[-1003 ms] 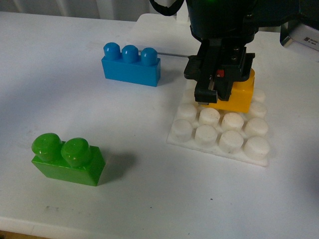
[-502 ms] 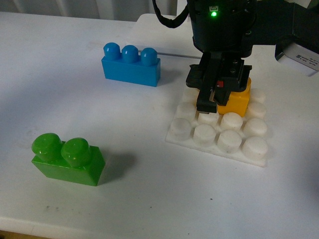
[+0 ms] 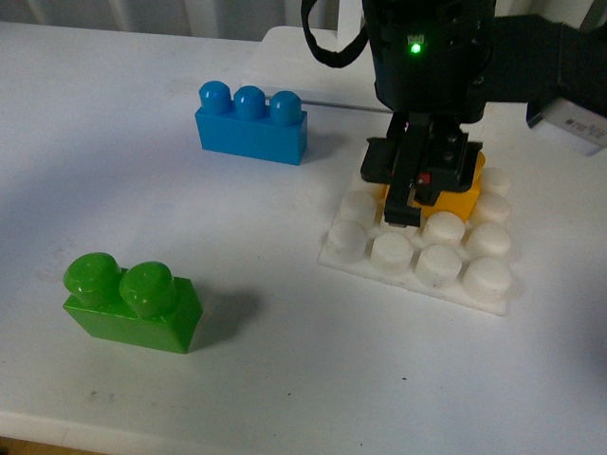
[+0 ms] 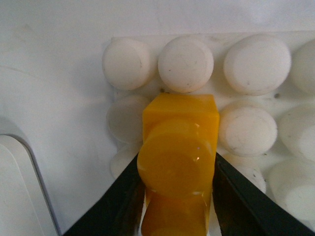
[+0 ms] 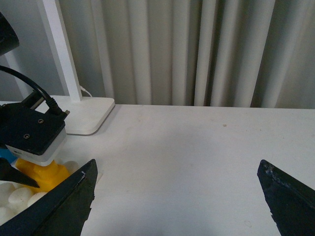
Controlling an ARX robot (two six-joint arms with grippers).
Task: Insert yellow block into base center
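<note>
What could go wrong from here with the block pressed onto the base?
1. The left gripper is shut on the yellow block, whose near end sits between studs on the base; if it straddles them rather than lining up, pressing may jam or tilt it.
2. The base lies loose on the table, so a sideways push could slide it.
3. If the block is only half seated, opening the jaws and lifting could tip it over.

Most of our yellow block point(image 3: 462, 194) behind our left gripper point(image 3: 414, 194); base point(image 4: 256, 64) right of frame centre.
</note>
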